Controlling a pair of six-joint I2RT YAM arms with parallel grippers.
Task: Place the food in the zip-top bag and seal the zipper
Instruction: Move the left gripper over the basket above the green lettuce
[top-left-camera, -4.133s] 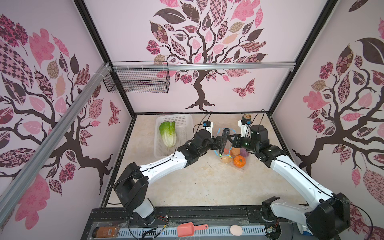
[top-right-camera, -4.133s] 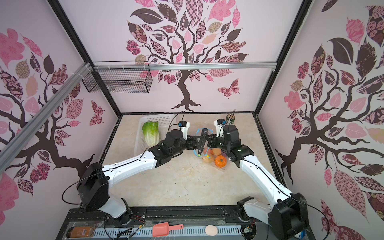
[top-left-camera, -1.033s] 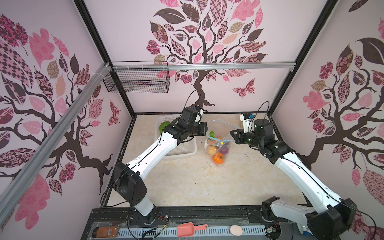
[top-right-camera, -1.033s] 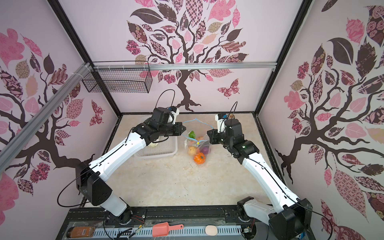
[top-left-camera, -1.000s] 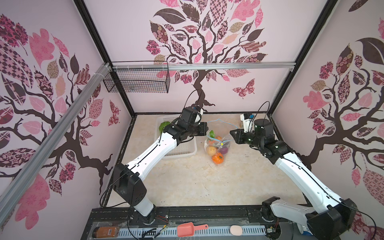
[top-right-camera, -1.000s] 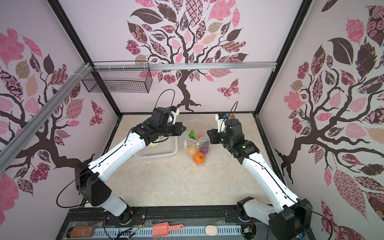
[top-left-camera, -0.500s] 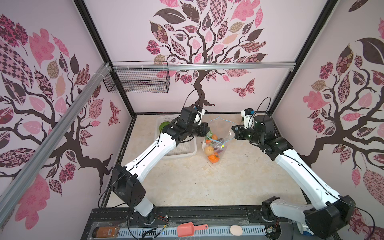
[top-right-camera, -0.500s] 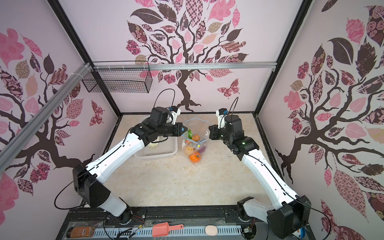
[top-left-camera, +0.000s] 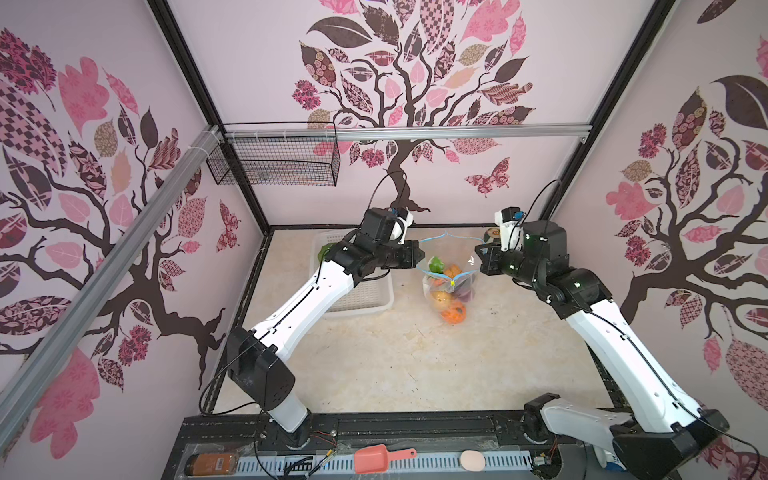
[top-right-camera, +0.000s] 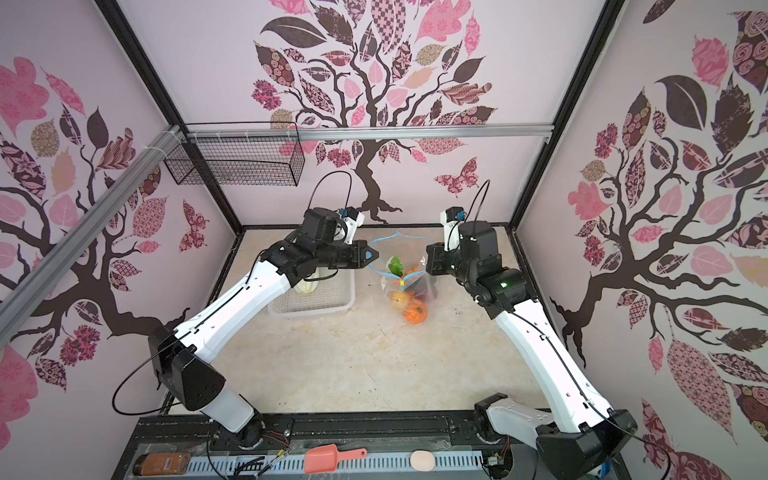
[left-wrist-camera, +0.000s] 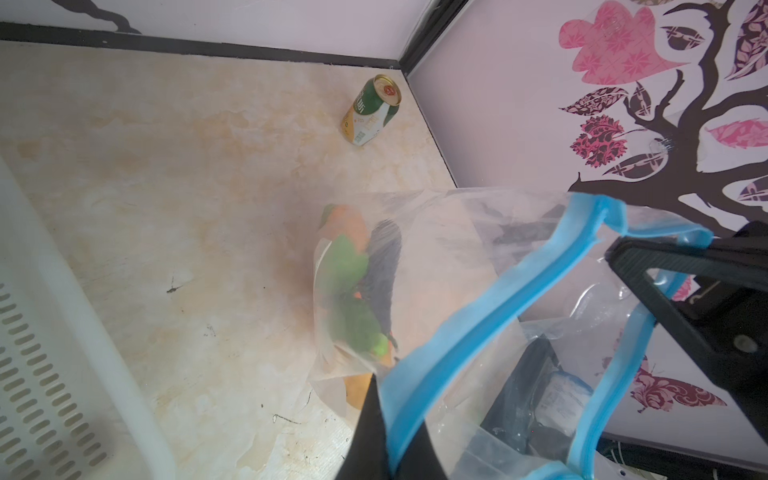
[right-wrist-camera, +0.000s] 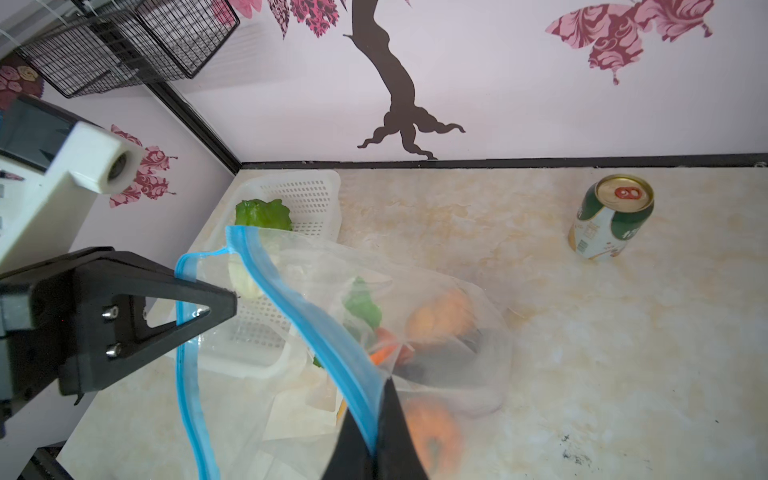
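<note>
In both top views the zip-top bag (top-left-camera: 465, 266) hangs over the back of the table (top-left-camera: 415, 361), slung between the two arms. Taking the bag as the dial's centre, the left gripper (top-left-camera: 420, 254) is at 9 o'clock and the right gripper (top-left-camera: 478, 258) at 3 o'clock. Each has its fingers closed on the bag's mouth edge. The left wrist view shows that arm's dark fingers (left-wrist-camera: 370, 436) pinching the light-blue zipper (left-wrist-camera: 478, 313). The right wrist view shows the right arm's fingers (right-wrist-camera: 399, 436) clamped on the same strip at the opposite side.

The zipper is unsealed, and the mouth is pulled wide into an open loop. Inside the clear bag lie a carrot (right-wrist-camera: 386, 351) with green leaves, a dark vegetable and a pumpkin (top-left-camera: 454, 312), which sits at the 6 o'clock end. I cannot tell whether the bag's bottom touches the table.

The napa cabbage (right-wrist-camera: 262, 214) is outside the bag, lying in the white basket (top-left-camera: 365, 297) at 9 o'clock, partly under the left arm. A drink can (right-wrist-camera: 609, 216) stands upright at about 1 o'clock, near the back wall and apart from the bag.
</note>
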